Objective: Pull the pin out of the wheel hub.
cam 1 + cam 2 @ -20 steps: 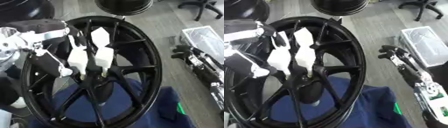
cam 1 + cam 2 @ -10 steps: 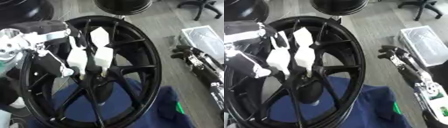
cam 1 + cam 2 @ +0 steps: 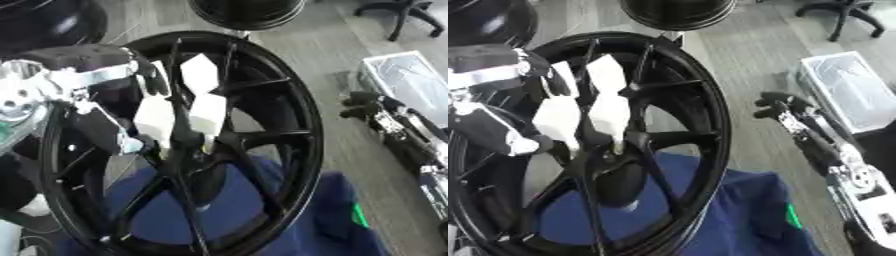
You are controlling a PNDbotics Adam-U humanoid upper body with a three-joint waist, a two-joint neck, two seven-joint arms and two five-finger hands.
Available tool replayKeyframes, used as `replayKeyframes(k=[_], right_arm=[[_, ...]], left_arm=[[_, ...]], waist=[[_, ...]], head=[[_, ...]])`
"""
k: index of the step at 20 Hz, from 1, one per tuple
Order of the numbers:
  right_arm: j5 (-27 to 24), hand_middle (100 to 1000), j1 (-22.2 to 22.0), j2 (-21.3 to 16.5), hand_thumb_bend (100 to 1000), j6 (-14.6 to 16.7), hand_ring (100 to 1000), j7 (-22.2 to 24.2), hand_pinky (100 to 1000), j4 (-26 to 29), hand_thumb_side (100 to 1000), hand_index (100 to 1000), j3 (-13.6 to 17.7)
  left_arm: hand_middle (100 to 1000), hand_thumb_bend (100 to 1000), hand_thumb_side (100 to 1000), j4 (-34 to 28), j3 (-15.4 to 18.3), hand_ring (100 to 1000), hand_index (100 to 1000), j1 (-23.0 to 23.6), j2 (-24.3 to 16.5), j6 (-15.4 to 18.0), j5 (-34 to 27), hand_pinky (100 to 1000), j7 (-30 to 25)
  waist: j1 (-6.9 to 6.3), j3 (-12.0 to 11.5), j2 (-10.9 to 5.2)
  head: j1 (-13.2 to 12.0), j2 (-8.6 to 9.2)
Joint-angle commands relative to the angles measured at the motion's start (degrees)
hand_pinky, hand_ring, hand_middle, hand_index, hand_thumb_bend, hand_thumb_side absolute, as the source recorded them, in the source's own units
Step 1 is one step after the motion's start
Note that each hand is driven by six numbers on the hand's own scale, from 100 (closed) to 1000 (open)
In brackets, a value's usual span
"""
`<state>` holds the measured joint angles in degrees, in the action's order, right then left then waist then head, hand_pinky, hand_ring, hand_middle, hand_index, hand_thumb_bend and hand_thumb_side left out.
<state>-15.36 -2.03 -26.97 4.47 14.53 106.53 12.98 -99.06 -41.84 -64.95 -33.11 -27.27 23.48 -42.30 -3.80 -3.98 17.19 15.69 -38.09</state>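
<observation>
Left hand (image 3: 179, 117) over black spoked wheel (image 3: 289, 130)

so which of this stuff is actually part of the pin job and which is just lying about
Job:
- black wheel, on the blue cloth
- left hand, dark fingers over the wheel's left side
- pin: cannot make it out

Lying about:
- right hand, idle at the side
- clear bin
- office chair

Blue cloth (image 3: 236, 210) beneath; clear bin (image 3: 852, 90) right; office chair (image 3: 404, 15) far.

Black spokes (image 3: 262, 135) around the hub (image 3: 188, 160), open gaps between.
</observation>
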Motion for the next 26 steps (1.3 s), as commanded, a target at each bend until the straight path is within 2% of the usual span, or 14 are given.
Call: replayKeyframes(k=[1, 6, 17, 18, 26], right_arm=[[0.2, 765, 0.3, -1.4, 100, 0.2, 769, 0.2, 979, 0.5, 648, 839, 0.1], [0.3, 766, 0.4, -1.4, 100, 0.2, 770, 0.2, 979, 0.5, 649, 839, 0.1], [0.3, 766, 0.5, -1.4, 100, 0.2, 770, 0.3, 979, 0.4, 649, 840, 0.0], [0.3, 767, 0.5, -1.4, 100, 0.2, 771, 0.3, 980, 0.4, 650, 840, 0.0], [0.2, 768, 0.7, -1.4, 100, 0.0, 771, 0.3, 980, 0.4, 649, 840, 0.0]], left_arm=[[694, 408, 100, 0.2, 0.5, 644, 789, -0.6, -0.1, -5.0, 0.2, 568, -4.9], [671, 390, 100, 0.8, 0.5, 618, 771, -0.5, 0.2, -5.0, 0.0, 536, -4.5], [661, 378, 100, 2.1, 0.2, 609, 762, -0.2, 1.0, -4.8, 0.0, 526, -3.6], [627, 349, 100, 2.2, 0.2, 581, 723, -0.2, 1.0, -4.7, 0.0, 488, -3.6], [577, 296, 100, 2.9, 0.2, 530, 664, -0.1, 1.4, -4.0, 0.1, 436, -2.8]], waist=[[0.37, 0.1, -0.70], [0.36, 0.2, -0.67], [0.37, 0.3, -0.62], [0.37, 0.3, -0.62], [0.36, 0.3, -0.57]], head=[[-0.1, 0.68], [-0.1, 0.58], [-0.1, 0.57], [-0.1, 0.58], [0.0, 0.49]])
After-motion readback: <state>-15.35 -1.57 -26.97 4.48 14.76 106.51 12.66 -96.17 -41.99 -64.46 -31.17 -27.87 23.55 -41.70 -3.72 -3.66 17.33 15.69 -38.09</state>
